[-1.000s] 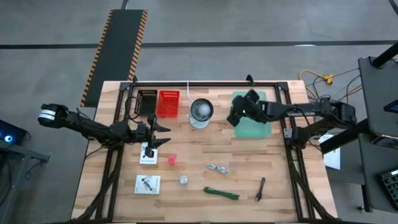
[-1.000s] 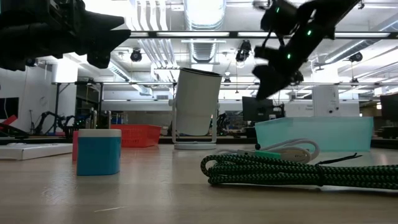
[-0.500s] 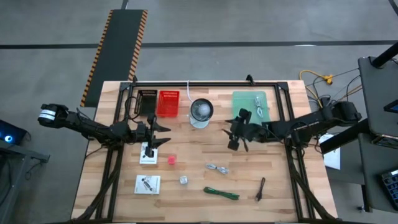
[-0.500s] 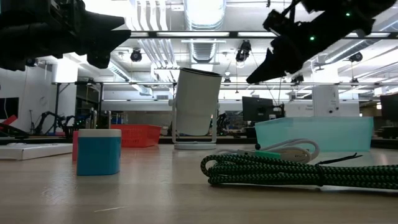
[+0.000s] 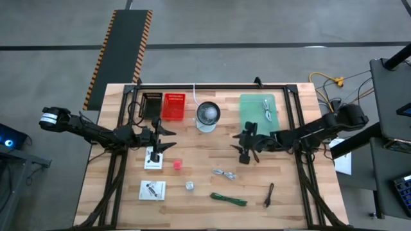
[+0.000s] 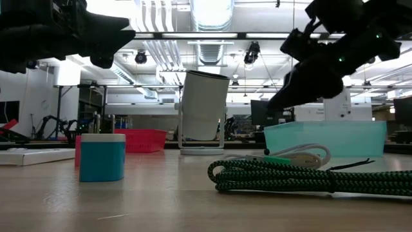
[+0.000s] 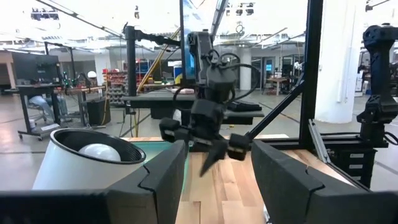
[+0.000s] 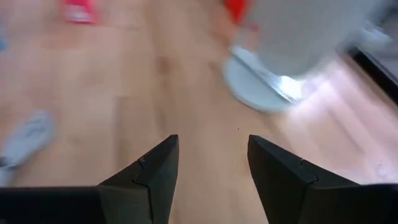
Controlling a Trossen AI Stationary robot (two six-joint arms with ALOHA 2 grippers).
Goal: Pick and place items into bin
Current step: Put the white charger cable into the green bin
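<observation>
Over bare wood, right end effector has left the green bin.

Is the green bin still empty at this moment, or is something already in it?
Not empty. The high view shows a bundled white-grey cable lying inside the green bin, near its far right corner.

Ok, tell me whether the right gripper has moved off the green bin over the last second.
Yes. In the high view the right gripper has left the green bin and now hangs open over bare wood, nearer the table's front edge and the bundled white-grey cable on the table.
</observation>
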